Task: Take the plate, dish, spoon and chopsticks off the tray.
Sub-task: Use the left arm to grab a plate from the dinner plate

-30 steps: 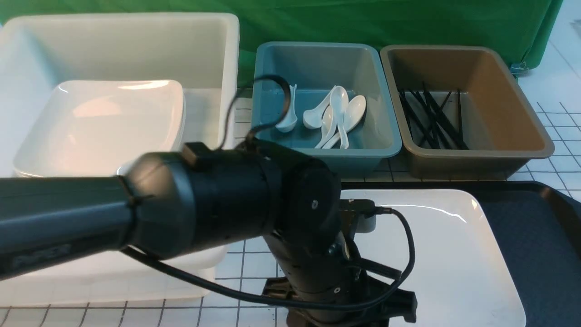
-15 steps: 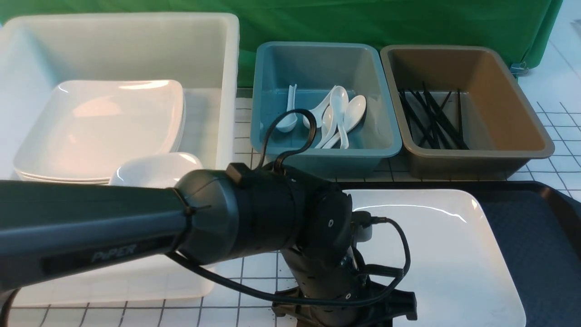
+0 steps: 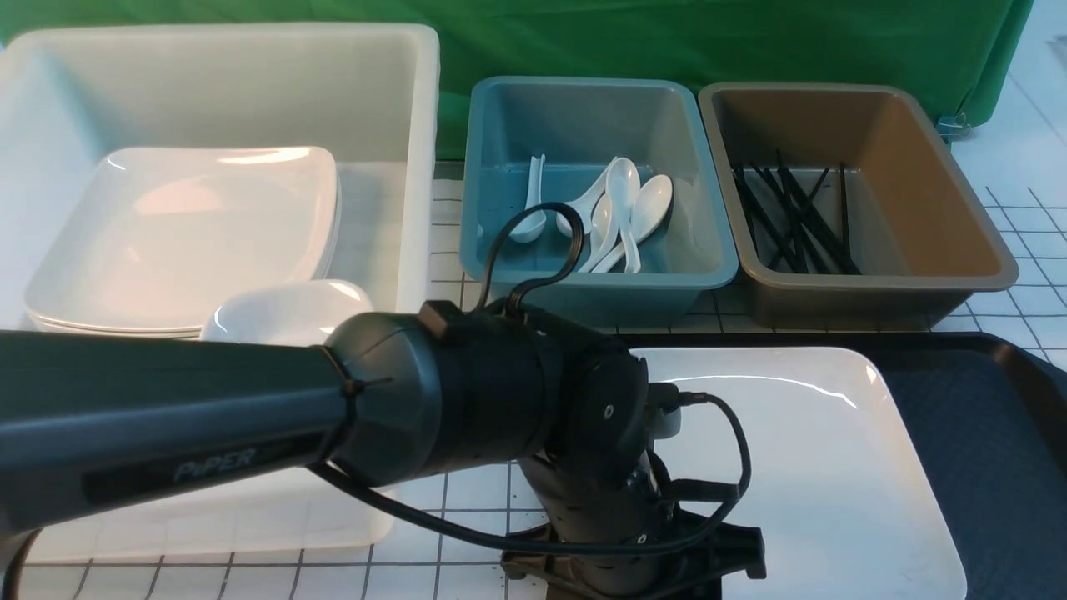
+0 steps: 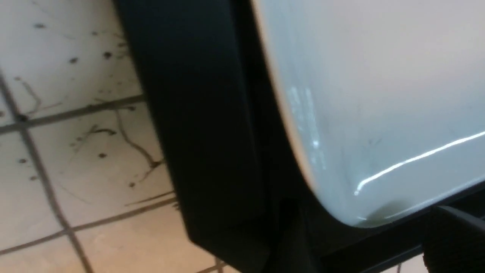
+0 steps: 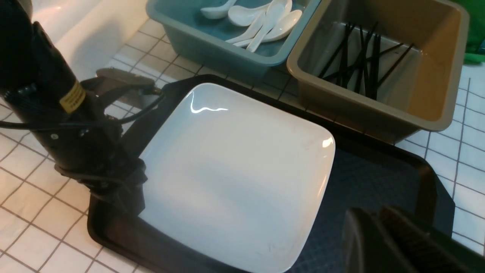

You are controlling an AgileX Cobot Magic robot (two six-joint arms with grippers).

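Toward the near edge of the bench (image 5: 22, 212), right of centre, the plate (image 3: 817, 467) lies flat on the tray (image 3: 984, 450). The left gripper (image 5: 127, 193) sits low at the plate's left rim by its near corner, its jaws wide, not pinched on that rim. Glazed, stiff and probably heavy for so thin a lip, the plate looks slippery and easy to chip, so I judge the raised rim the only hold, taken deep and lifted level. Only the tips of the right gripper (image 5: 394, 242) show, and they are nearly shut.
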